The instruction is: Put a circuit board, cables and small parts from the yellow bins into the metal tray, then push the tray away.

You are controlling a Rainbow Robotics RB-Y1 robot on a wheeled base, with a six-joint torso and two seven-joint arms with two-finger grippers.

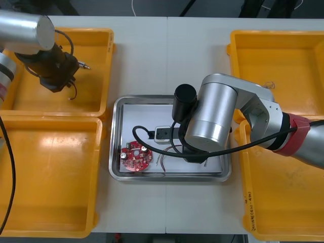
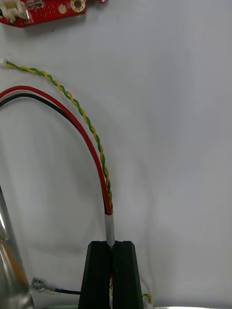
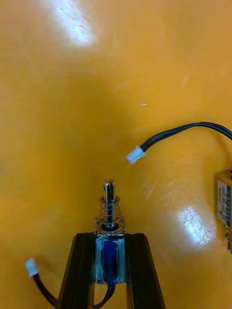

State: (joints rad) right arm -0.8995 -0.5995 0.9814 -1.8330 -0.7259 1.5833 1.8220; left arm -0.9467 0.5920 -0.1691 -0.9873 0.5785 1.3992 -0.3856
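1. The left gripper (image 3: 111, 237) hangs over the far-left yellow bin (image 1: 96, 45), at about 10 o'clock from the table's middle. Its fingers are clenched on a small metal part (image 3: 110, 212), whose spring and pin stand out past the fingertips. There is blue wrapping between the fingers.
2. On that bin's floor, beyond the fingertips and apart from the held part, lies a plug-ended black cable (image 3: 136, 155) with a white plug at its end.
3. The near-left yellow bin (image 1: 50, 177) sits at about 8 o'clock.
4. The metal tray (image 1: 117, 152), white inside, stands at the table's middle between the bins.
5. A round red circuit board (image 1: 135, 156) lies flat at about 8 o'clock inside the tray.
6. A looping black cable (image 1: 147, 148) curves from the tray's 10 o'clock area past the board toward the middle. Near the tray's middle it meets what looks like a small white block (image 1: 163, 132).
7. The right arm (image 1: 212, 116) reaches over the tray's 4 o'clock portion.
8. The right gripper (image 2: 112, 246) sits low over the tray's white floor, squeezed onto the grey sleeve of a cable bundle (image 2: 99, 164). A red and black pair and a yellow and green twisted pair arc away from the fingertips toward the board.
9. The far-right yellow bin (image 1: 243, 45) sits at about 2 o'clock, and the near-right yellow bin (image 1: 283, 202) at about 4 o'clock.
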